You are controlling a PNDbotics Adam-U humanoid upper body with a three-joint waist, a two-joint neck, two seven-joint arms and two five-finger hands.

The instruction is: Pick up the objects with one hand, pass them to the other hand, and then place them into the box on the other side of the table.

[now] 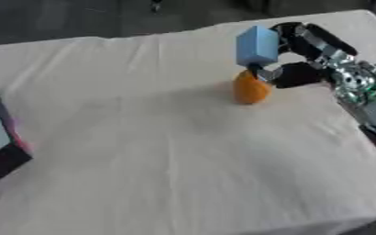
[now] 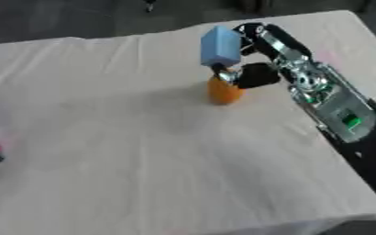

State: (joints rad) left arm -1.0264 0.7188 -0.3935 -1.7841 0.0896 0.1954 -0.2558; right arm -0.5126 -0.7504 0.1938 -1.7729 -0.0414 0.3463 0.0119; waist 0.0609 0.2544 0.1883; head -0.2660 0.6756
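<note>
1. At the near left edge of the wide table draped in cream cloth [image 1: 159, 160], a dark box with a pale inner face and a pink-red rim [image 1: 0, 142] is cut off by the frame; only one corner and a slanted wall show, so what lies inside cannot be told.
2. In the right eye view that box shrinks to a dark sliver with a pink streak at the left border.
3. The robot's right arm comes in from the lower right, its silver and black forearm with a small green light running up toward the far middle of the table; its lower part is cut off by the frame.
4. Farther in, a rounded orange object, perhaps a fruit [image 1: 251, 88], stands on the cloth; blur hides its surface detail.
5. Just above it, the right hand [image 2: 259, 73] has its fingers and thumb curled round a light blue rectangular block [image 1: 257, 45], pinching its right side and bottom edge.
6. The block is lifted off the cloth, tilted slightly, directly over the orange object; whether the thumb tip touches the orange object cannot be told.
</note>
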